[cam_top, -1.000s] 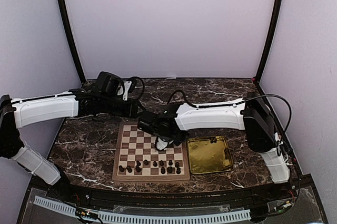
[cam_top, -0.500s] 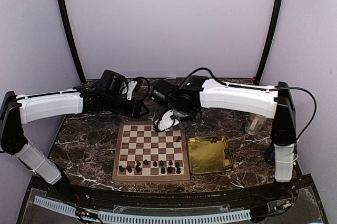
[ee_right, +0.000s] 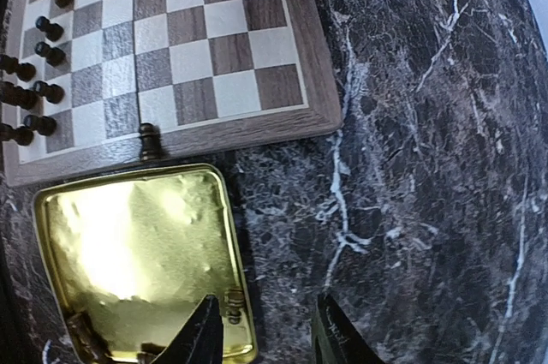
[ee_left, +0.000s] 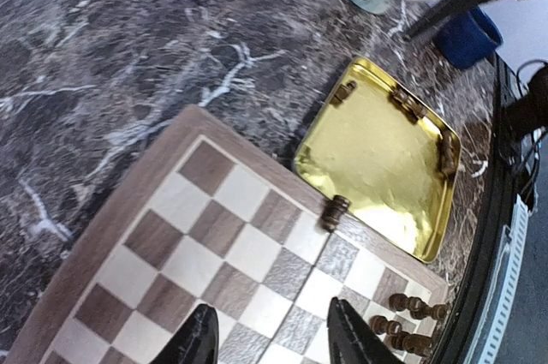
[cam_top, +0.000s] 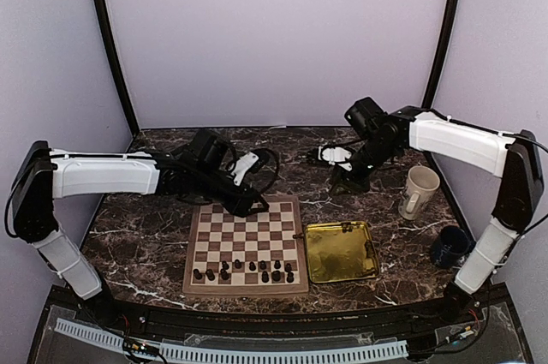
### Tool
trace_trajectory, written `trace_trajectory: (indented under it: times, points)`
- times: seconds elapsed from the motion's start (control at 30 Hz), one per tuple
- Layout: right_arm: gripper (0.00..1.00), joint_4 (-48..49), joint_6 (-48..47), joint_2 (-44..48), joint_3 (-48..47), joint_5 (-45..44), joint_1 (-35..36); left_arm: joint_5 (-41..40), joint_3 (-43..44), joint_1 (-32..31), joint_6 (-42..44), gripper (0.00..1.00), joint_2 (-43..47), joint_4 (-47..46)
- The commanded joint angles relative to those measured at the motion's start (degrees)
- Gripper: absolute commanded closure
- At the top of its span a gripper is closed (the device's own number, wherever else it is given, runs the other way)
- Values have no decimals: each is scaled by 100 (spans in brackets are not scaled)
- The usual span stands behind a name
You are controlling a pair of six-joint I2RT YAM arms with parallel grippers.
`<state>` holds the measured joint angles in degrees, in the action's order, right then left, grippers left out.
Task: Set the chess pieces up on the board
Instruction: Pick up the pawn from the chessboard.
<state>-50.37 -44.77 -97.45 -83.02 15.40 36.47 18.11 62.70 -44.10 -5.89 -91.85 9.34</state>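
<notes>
Moved: right gripper (cam_top: 330, 156) has swung off the board (cam_top: 210, 231) and out toward the far right of the marble table (cam_top: 137, 235); left gripper (cam_top: 254, 206) has slid along to the board's far edge.
Near ranks: most chess pieces (cam_top: 257, 271) stand in the board's two nearest rows, filling them only in part.
Board: lies flat at centre, toward the near edge, with the gold tray (cam_top: 342, 268) just beside its right side.
Stray: a lone piece (ee_right: 150, 140) lies on its side on the board's right border, next to the tray's left rim toward its far end.
Tray: a few loose pieces (cam_top: 347, 228) lie along its far and right rims.
Cups: blue cup (cam_top: 451, 246) sits right of the tray; white mug (cam_top: 418, 191) stands beyond it.
Left jaws: partly parted with nothing between them, hovering over the board's far squares.
Right jaws: partly parted and empty, hanging above bare marble at the tray's far side.
</notes>
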Motion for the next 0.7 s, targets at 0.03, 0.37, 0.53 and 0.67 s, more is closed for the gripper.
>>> trace_trajectory:
  times: [0.03, 0.37, 0.53, 0.67]
  points:
    - [61, 1614, 1151, 863, 1168, 1326, -91, 15, 107, -418, 843, 54, -307, 35]
    - [61, 1965, 1444, 1086, 2009, 2043, -96, 199, 131, -622, 1393, 55, -448, -69]
    - [61, 2376, 1467, 1010, 2374, 2120, -65, 435, 59, -627, 1547, 57, -492, -544]
    - [60, 2348, 1322, 661, 2162, 1781, 130, 393, -215, -626, 1496, 58, -138, -802]
